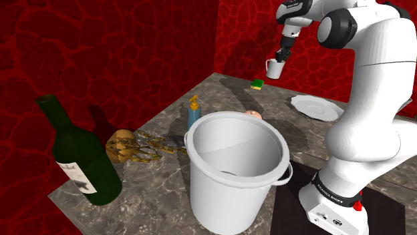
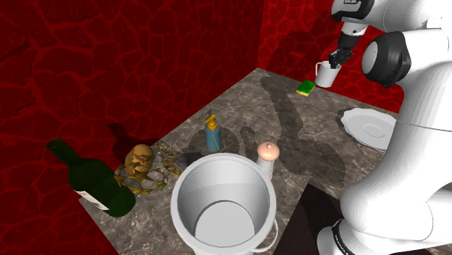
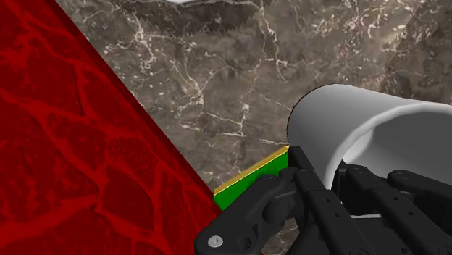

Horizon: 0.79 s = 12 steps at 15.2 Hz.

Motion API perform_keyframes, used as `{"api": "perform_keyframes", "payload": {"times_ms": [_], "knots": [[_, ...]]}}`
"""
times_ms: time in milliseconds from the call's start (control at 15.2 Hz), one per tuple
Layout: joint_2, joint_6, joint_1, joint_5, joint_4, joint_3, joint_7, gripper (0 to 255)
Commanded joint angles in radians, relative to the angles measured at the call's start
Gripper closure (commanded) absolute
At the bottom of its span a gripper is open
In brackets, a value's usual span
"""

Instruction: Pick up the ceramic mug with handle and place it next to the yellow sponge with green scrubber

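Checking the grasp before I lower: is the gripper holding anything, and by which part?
Yes: the gripper clasps the white mug by the wall at its rim, not by the handle.

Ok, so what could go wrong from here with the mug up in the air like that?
1. The gripper holds the white mug by its rim only, so it may tilt or slip on the way down.
2. The sponge lies almost under it, close to the red wall; the mug could land on the sponge or knock the wall.
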Motion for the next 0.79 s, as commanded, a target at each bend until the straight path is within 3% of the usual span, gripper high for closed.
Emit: {"api": "perform_keyframes", "payload": {"times_ms": [0, 726], "knots": [[0.005, 0.025, 0.001, 0.001, -0.019, 0.001, -0.002, 255], [0.022, 0.163, 0.007, 0.009, -0.142, 0.005, -0.015, 255]]}}
